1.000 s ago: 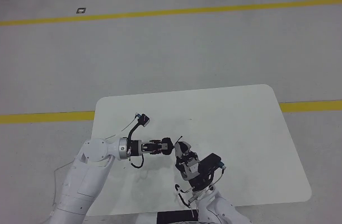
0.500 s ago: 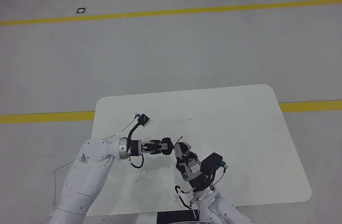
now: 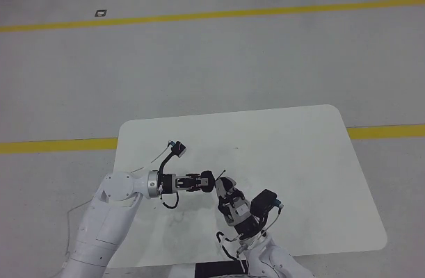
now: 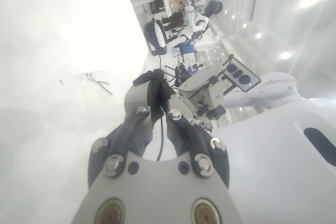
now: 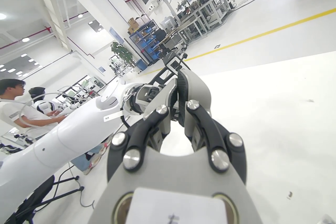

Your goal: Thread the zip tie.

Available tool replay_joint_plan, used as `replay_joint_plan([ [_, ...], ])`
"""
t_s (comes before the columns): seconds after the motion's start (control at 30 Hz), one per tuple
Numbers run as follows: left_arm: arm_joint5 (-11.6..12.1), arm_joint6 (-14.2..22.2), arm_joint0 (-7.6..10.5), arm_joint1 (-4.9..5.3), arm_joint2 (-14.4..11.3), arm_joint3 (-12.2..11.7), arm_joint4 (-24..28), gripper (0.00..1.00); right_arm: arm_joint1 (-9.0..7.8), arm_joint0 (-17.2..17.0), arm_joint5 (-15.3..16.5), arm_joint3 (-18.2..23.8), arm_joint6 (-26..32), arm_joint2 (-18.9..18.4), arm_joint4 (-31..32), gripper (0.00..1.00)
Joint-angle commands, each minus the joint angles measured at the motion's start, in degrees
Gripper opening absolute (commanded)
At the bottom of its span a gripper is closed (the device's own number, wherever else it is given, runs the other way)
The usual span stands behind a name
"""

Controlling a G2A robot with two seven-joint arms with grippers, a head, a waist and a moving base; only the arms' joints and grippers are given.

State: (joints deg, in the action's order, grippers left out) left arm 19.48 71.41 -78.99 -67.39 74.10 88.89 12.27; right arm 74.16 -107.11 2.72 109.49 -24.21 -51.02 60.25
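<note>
Over the table (image 3: 302,139), the tie (image 4: 161,135) was pinched by left gripper (image 4: 157,87) and, just ahead, right gripper (image 5: 179,79). Threading was judged unfinished.

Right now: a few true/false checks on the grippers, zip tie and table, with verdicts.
1. The left gripper is open and empty. False: it is shut on the zip tie.
2. The right gripper is shut. True.
3. Both grippers meet above the table. True.
4. A person's hand steadies the zip tie. False: only the grippers hold it.
5. No loose ties lie on the table. True.
</note>
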Motion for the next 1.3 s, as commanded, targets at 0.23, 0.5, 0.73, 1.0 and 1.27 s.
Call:
replay_joint_plan([
  [0.23, 0.00, 0.00, 0.00, 0.00, 0.00, 0.00, 0.00, 0.00, -0.05, 0.38, -2.07, -0.74, -0.03, 0.15, 0.51, 0.00],
  [0.5, 0.00, 0.00, 0.00, 0.00, 0.00, 0.00, 0.00, 0.00, -0.15, 0.17, -3.03, -0.46, -1.72, 0.08, 0.85, 0.00],
  [0.73, 0.00, 0.00, 0.00, 0.00, 0.00, 0.00, 0.00, 0.00, -0.14, -0.19, -5.45, 0.03, -4.35, -0.71, 2.67, 0.00],
  [1.0, 0.00, 0.00, 0.00, 0.00, 0.00, 0.00, 0.00, 0.00, -0.09, -0.59, -7.62, 0.01, -6.14, -1.28, 3.70, 0.00],
  [1.27, 0.00, 0.83, 0.18, 0.49, -0.31, -2.17, 4.12, 0.00, -0.08, -0.35, -7.88, 0.21, -5.52, -2.19, 2.76, 0.00],
])
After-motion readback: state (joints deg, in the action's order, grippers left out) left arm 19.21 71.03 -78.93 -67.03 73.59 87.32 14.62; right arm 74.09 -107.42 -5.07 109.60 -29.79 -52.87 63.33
